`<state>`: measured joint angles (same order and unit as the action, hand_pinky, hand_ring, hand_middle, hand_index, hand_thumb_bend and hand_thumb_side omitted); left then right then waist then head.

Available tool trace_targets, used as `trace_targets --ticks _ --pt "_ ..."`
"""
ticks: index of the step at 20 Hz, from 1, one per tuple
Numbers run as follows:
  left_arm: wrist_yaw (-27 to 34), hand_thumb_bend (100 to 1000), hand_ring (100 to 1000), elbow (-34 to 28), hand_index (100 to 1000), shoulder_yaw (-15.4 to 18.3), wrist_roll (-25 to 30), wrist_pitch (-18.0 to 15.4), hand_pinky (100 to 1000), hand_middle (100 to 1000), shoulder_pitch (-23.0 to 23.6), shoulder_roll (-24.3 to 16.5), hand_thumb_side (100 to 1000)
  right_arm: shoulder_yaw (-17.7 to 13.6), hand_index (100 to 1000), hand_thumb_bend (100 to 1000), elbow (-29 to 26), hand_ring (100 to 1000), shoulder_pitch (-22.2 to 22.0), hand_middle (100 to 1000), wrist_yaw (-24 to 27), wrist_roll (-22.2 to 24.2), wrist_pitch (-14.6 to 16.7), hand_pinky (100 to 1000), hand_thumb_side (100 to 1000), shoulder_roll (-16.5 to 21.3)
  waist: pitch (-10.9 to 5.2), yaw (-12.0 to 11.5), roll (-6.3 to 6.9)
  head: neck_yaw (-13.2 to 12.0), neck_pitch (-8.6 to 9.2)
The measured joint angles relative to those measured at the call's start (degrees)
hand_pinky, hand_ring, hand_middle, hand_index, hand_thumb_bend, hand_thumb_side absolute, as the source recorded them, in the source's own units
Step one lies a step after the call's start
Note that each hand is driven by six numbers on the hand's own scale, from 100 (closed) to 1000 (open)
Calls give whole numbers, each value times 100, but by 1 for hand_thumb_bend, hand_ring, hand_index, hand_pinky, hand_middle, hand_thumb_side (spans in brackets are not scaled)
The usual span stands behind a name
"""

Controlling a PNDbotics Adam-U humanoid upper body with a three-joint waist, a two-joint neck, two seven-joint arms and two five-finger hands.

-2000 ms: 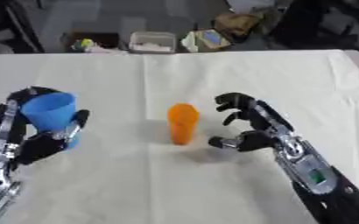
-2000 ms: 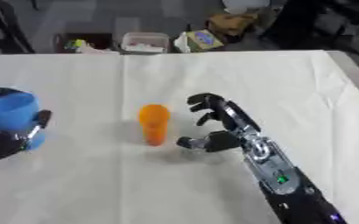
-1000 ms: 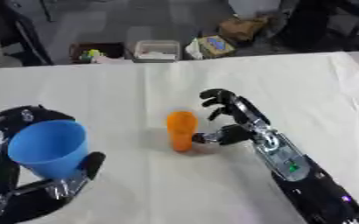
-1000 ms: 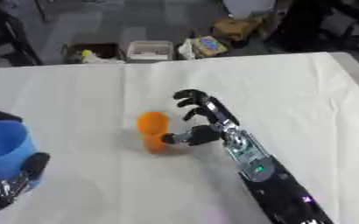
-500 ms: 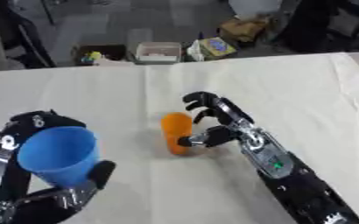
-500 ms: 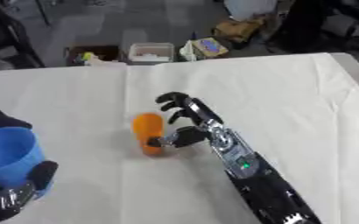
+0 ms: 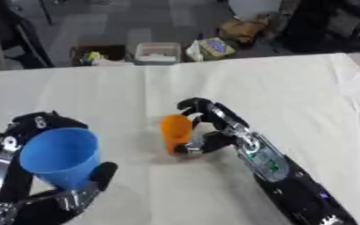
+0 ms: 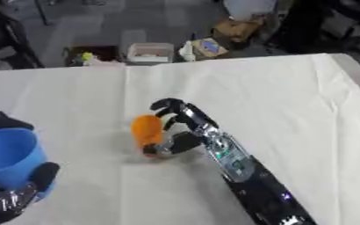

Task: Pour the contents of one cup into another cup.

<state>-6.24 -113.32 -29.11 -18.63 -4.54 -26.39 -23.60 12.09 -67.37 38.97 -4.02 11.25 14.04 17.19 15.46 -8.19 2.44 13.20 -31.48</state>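
Your right hand (image 7: 214, 132) curls around the small orange cup (image 7: 175, 132) mid-surface, likely light and tippy, so grip mid-body, while your left hand (image 7: 29, 193) grasps the blue cup (image 7: 59, 156) near-left.

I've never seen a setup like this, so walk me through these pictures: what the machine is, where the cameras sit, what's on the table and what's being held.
This is a humanoid robot's upper body, steered by a person. Both pictures come from a stereo camera in its head, looking down at a table covered with a white cloth, so they show nearly the same scene. The black arm entering from the right ends in the right hand, whose fingers and thumb are curling around an upright orange cup standing on the cloth. At lower left, the left hand holds a blue cup, lifted with its opening facing up. Beyond the table's far edge, boxes and clutter sit on the floor.
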Motion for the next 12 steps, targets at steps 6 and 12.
trace_targets --ticks 6,12 --pt "15 362 100 0 494 -4 14 21 100 103 0 1 100 69 776 775 18 769 18 816 -42 75 19 553 180 -49 -3 -1 6 1 7" --pt "24 360 100 0 494 -30 18 27 100 103 -17 8 100 141 765 767 76 757 87 805 -91 139 57 543 171 -132 -6 -24 23 8 7"
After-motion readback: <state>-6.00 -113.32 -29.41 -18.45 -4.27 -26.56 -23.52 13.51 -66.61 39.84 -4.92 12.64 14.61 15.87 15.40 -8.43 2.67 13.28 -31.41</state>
